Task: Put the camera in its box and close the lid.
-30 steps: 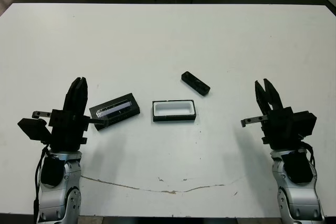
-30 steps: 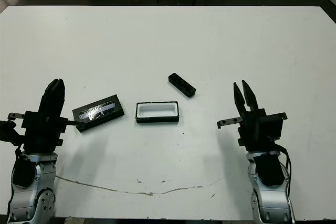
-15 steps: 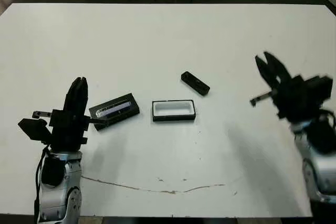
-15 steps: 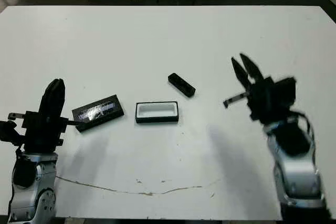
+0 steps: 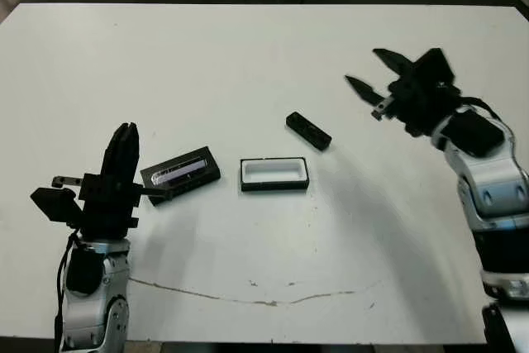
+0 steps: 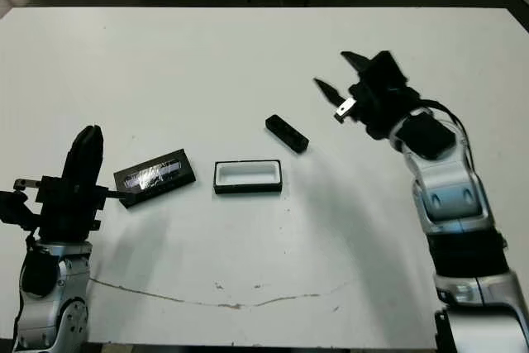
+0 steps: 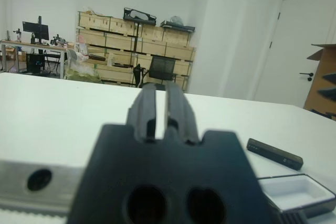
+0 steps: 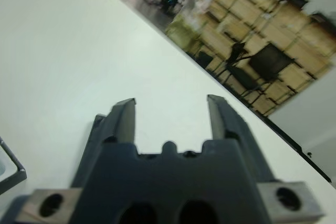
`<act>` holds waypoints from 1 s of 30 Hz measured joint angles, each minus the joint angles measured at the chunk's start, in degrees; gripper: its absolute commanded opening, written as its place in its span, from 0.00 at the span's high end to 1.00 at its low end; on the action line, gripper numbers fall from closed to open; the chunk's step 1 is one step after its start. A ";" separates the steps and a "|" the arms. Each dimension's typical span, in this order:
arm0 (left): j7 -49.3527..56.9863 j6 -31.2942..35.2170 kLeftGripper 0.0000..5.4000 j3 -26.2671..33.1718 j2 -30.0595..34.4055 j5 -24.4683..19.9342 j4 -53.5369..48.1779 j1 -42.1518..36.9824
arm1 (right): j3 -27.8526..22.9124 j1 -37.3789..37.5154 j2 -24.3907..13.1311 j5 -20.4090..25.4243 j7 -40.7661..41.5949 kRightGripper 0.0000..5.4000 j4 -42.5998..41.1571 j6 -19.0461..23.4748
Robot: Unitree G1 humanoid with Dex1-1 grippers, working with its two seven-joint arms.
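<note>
Nothing done yet, all three parts sit apart on the white table [image 5: 248,55].

Camera [image 5: 308,131] lies bare on the table just right of frame centre, angled, near the upper right corner of the box [image 5: 274,174] but not touching it. The box is at centre frame, open, white inside empty. Lid [image 5: 180,174] lies flat to the left of the box, silvery strip up, a small gap between them.

My right gripper [image 5: 369,73] is in the upper right of the frame, fingers spread wide, empty, pointing to the upper left, well short of the camera and, as far as I can judge, above the table. My left gripper [image 5: 126,145] is at lower left, fingers pressed together, holding nothing, just beside the lid's left end.

Left to do: pick up the camera, seat it in the box, then fetch the lid and close it. So that's basically the whole job.
</note>
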 measured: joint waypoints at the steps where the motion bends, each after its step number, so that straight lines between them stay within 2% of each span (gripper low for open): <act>1: 0.00 -0.01 1.00 0.00 0.00 0.01 0.00 0.02 | 0.85 -0.77 0.00 -0.54 0.61 0.37 0.37 0.86; 5: 0.00 -0.03 1.00 0.01 0.00 0.02 0.02 0.03 | 4.06 -3.11 -0.01 -2.52 4.21 0.21 2.95 2.13; 10: -0.10 -0.29 1.00 0.03 0.00 0.16 0.31 0.00 | 5.07 -4.23 0.13 -2.82 6.71 0.01 6.55 2.39; 19: -0.13 -0.68 1.00 0.04 0.00 0.42 0.80 -0.05 | 5.07 -4.94 0.66 -1.75 11.11 0.01 10.75 0.15; 30: -0.02 -0.68 1.00 -0.04 -0.03 0.43 0.78 -0.05 | 4.73 -6.26 2.06 -0.90 13.95 0.01 15.16 1.65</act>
